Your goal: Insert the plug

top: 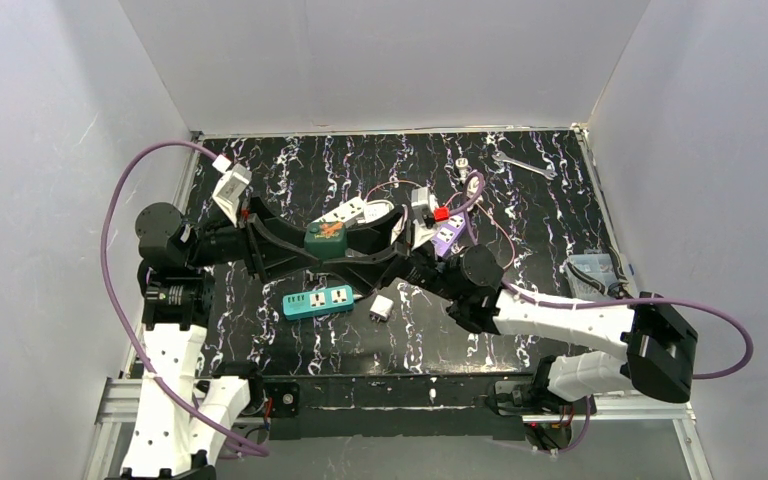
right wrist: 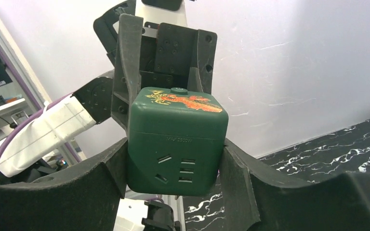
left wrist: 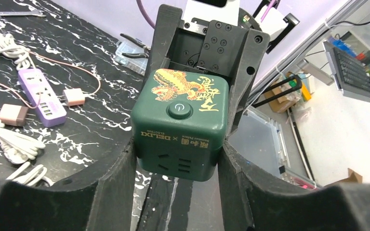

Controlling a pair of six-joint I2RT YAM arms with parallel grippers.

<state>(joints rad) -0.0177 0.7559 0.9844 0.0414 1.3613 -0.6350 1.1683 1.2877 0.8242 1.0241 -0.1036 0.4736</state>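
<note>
Green cube socket (top: pixel 326 238) sits mid-air at frame centre, clamped by left gripper (left wrist: pixel 178 159) and right gripper (right wrist: pixel 173 161) together. If the arms pull unevenly it could twist loose and drop. White plug (top: pixel 381 308) lies untouched, lower centre.

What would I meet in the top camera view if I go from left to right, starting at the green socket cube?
green socket cube → white plug → purple power strip → wrench → clear plastic box
</note>
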